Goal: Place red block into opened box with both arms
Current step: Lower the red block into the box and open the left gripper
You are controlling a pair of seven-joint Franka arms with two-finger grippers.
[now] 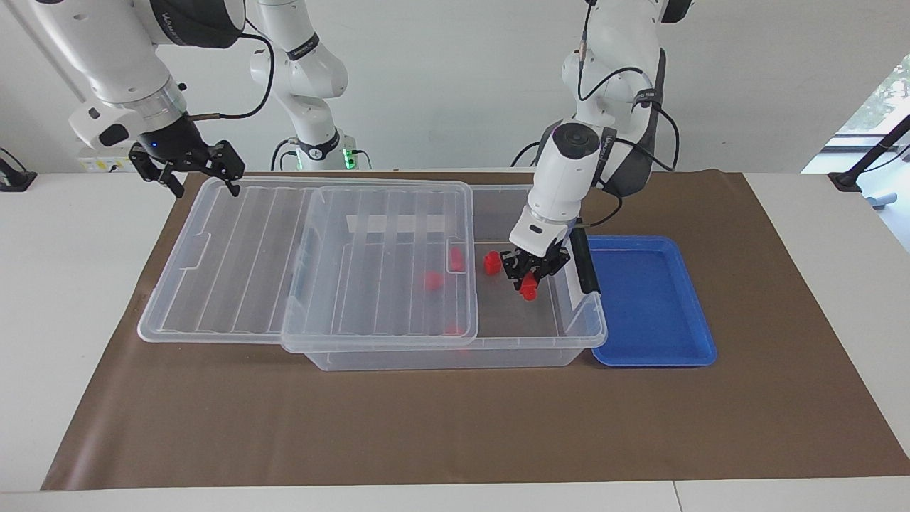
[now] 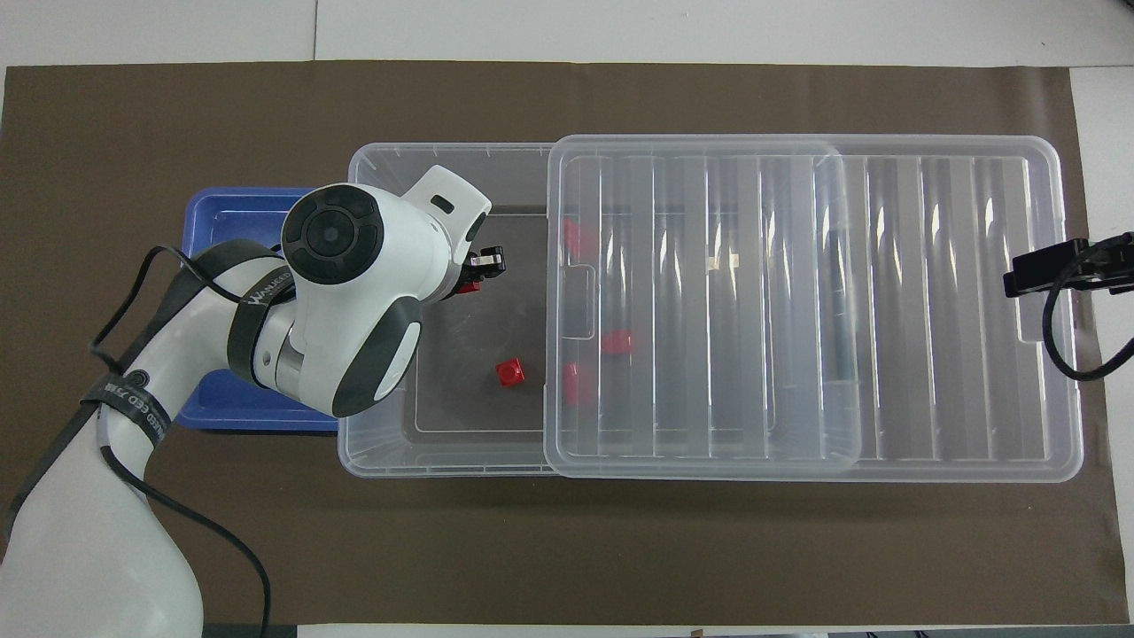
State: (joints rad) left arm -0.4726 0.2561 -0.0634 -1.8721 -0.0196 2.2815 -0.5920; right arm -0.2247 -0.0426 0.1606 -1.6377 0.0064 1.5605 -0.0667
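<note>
The right arm waits at its own end of the table, its right gripper [image 1: 202, 181] hanging with fingers spread apart and empty high above the middle of the lid's outer edge; the lid is slid partway off, toward that end, so it covers only part of the box [image 1: 455, 352]. The left arm reaches in over the uncovered part of the box, and the left gripper [image 1: 529, 283] is clamped on a red block [image 1: 528, 288], its fingertips pinching the block's upper part so that the block hangs below them, over the box floor and inside the walls, not visibly touching the floor. Just beside this gripper, toward the lid and a little nearer the robots, a loose block [image 1: 492, 262] sits on the box floor. More red blocks [image 1: 434, 279] show blurred through the lid, well apart from the gripper toward the right arm's end. On the gripper's other hand, past the black latch [image 1: 583, 262] at the box's end wall, the blue tray [image 1: 650, 355] lies against the box on the brown mat [image 1: 455, 427].
</note>
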